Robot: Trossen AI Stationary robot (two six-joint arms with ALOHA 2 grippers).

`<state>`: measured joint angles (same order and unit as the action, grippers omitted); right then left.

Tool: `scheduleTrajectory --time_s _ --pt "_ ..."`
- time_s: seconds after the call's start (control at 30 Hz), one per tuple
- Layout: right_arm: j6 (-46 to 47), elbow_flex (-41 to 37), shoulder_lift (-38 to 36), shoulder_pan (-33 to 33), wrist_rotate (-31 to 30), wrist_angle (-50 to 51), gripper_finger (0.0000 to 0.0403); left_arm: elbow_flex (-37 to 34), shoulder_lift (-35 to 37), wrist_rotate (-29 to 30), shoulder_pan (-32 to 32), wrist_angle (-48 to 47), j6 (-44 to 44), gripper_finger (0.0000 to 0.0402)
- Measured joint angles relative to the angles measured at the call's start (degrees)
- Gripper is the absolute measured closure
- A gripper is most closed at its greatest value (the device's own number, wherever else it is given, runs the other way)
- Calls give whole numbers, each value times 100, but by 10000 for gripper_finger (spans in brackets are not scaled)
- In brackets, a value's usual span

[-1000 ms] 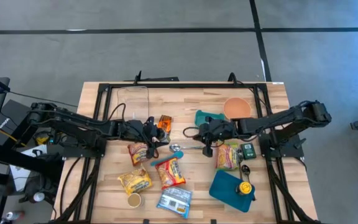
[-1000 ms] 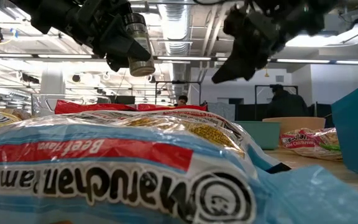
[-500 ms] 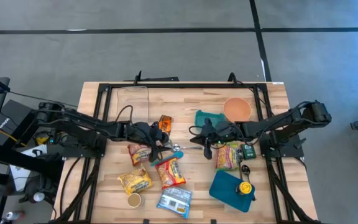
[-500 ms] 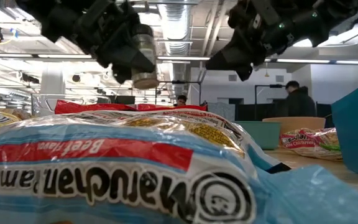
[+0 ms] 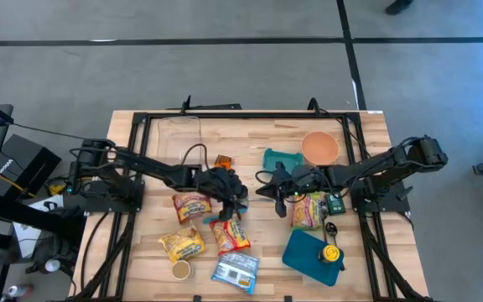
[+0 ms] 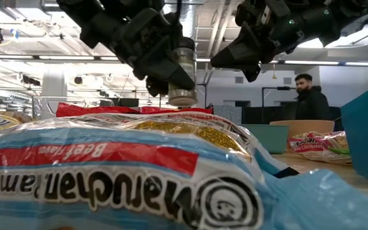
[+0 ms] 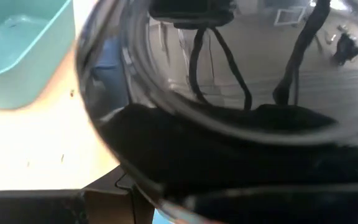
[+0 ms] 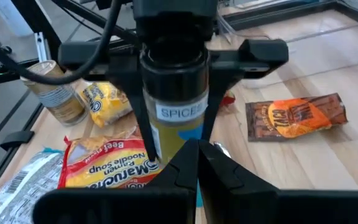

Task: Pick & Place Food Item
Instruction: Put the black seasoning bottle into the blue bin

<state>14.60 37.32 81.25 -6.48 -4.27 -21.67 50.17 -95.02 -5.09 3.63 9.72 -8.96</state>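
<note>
High view showed us a pale wooden table (image 5: 367, 134) on a grey floor, framed by black rails. In the low view the room behind was an open workspace with ceiling ducts, and a person (image 6: 311, 99) in dark clothes stood far back.

The left gripper (image 5: 235, 200) hung over the middle of the table, its fingers (image 8: 143, 130) clamped on a spice jar (image 8: 178, 118) with a black cap and a label reading "SPICE". We saw the jar held upright, clear of the packets under it. Directly below the left gripper lay a red and yellow noodle packet (image 5: 231, 233), with a blue packet (image 5: 236, 270) farther out toward the table's near edge.

The right gripper (image 5: 276, 190) faced the left gripper from just beside it, its fingertips pressed together and holding nothing. Behind the right gripper sat an orange bowl (image 5: 319, 148) and a teal container (image 5: 280, 158); an orange snack packet (image 8: 296, 117) lay beyond the jar.
</note>
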Motion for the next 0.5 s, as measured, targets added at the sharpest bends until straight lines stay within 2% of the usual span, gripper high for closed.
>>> scheduleTrajectory --time_s 0.1,0.23,0.5 --pt "1 0 0 -4 1 -4 366 77 -85 -82 -41 17 4 224" --pt "1 0 0 -31 2 -55 307 72 -76 -84 -78 21 8 224" --pt "1 0 0 -59 0 -435 155 70 -76 -189 -80 68 8 224"
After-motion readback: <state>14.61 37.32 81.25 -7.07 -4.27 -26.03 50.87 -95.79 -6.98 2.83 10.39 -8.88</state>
